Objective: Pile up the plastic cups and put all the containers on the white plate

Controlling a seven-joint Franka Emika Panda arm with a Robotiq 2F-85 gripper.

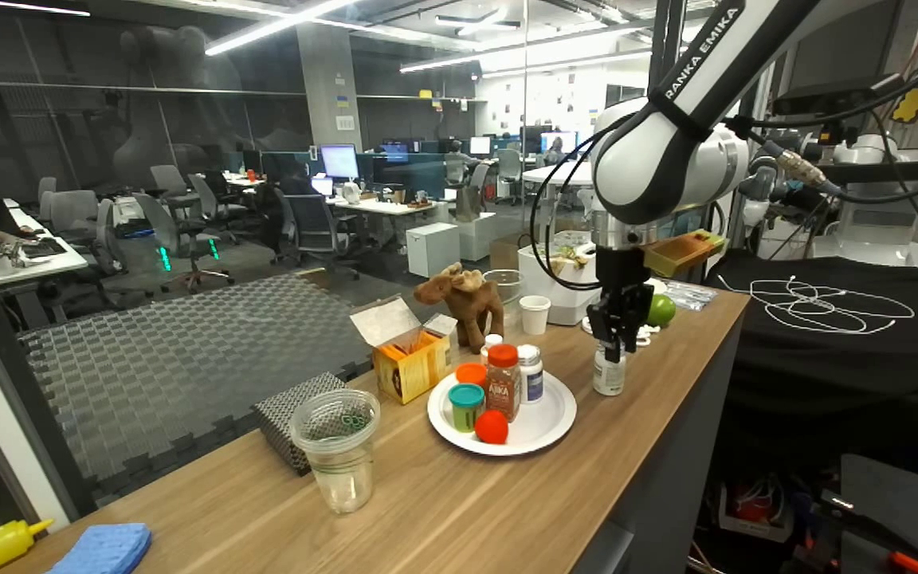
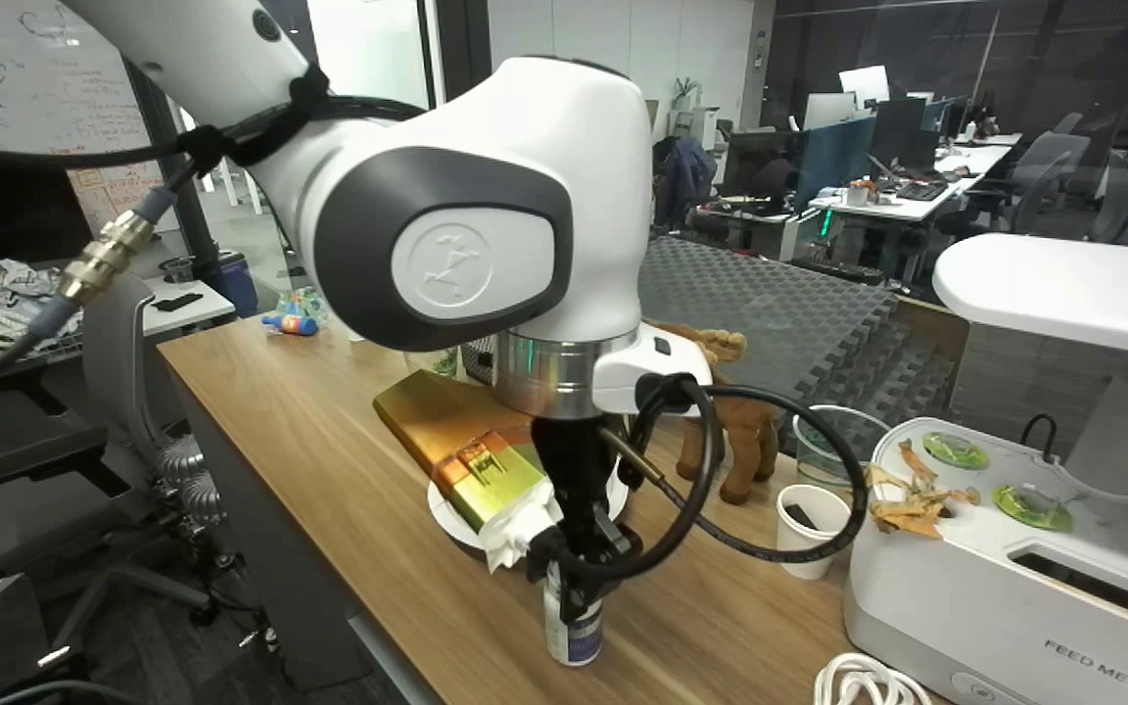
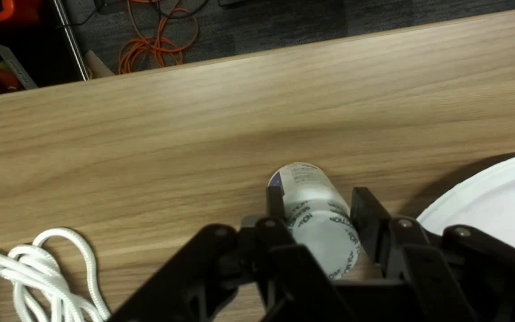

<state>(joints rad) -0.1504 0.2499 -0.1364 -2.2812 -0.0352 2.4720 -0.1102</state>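
My gripper [image 3: 318,201] points down with its fingers closed around a white bottle [image 3: 322,243]; both fingers meet its sides. That bottle [image 1: 609,378] stands upright on the table beside the white plate [image 1: 543,426]. On the plate are several containers: a teal-lidded jar [image 1: 467,408], an orange-lidded one [image 1: 472,374], a red-capped spice jar [image 1: 504,387] and a white bottle with a dark label [image 1: 531,373]. A clear plastic cup [image 1: 339,458] stands at the near end, its rim looking doubled. Another clear cup [image 1: 504,281] is behind the plush moose.
A red ball [image 1: 492,428] shares the plate. Around it stand an open tea box [image 1: 411,367], the plush moose [image 1: 471,303], a paper cup [image 1: 535,315] and a grey box [image 1: 288,430]. White cord [image 3: 56,277] and a white machine [image 2: 975,597] lie on the bottle's far side.
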